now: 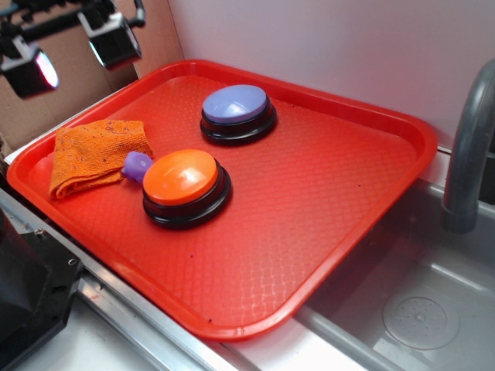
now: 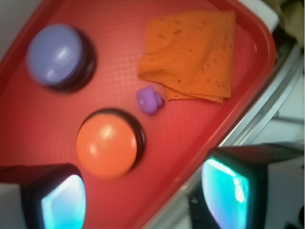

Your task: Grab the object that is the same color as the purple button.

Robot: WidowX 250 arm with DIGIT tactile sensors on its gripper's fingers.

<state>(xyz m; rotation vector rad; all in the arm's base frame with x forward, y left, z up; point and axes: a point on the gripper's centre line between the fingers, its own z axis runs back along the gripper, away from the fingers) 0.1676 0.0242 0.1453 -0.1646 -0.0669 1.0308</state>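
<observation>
Exterior view shows the gripper high above the tray's far left corner, fingers spread wide with nothing between them. The small purple toy lies on the tray, wedged between the orange cloth and the orange button, seemingly touching both. The purple button stands well apart.

The risk, I judge, is that tight spot: descending fingers could snag the cloth or strike the orange button, and the rounded toy may squirt out of a pinch.

The wrist view, blurred, shows a slim gap between toy and orange button, hidden from outside. Only the exterior view shows the sink and faucet.
</observation>
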